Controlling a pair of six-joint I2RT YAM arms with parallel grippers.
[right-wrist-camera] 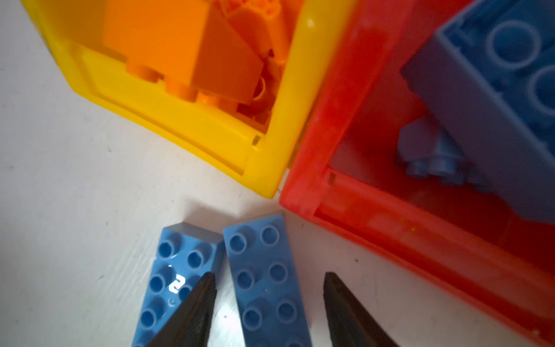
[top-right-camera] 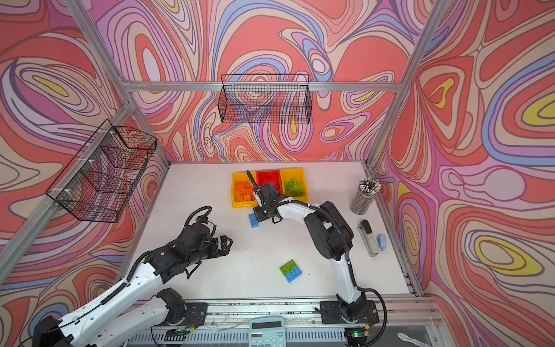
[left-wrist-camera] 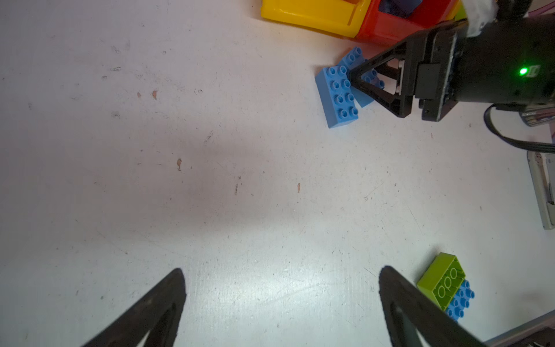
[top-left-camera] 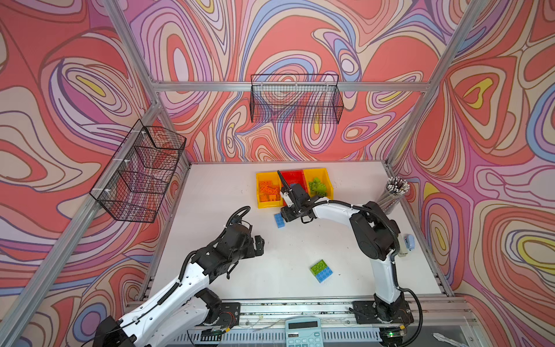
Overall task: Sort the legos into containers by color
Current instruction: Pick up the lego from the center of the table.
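Straddling a blue brick (right-wrist-camera: 264,285) unseen in top views, right fingers (right-wrist-camera: 345,315) stand apart.

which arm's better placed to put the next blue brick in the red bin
Right. The right claw straddles a blue brick just beside the red bin; the left claw hangs open over bare table, farther away.

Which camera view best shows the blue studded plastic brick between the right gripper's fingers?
The right wrist view: the blue studded plastic brick lies studs up inside the open right gripper. The left wrist view shows it partly hidden behind a finger. In both top views the gripper hides it.
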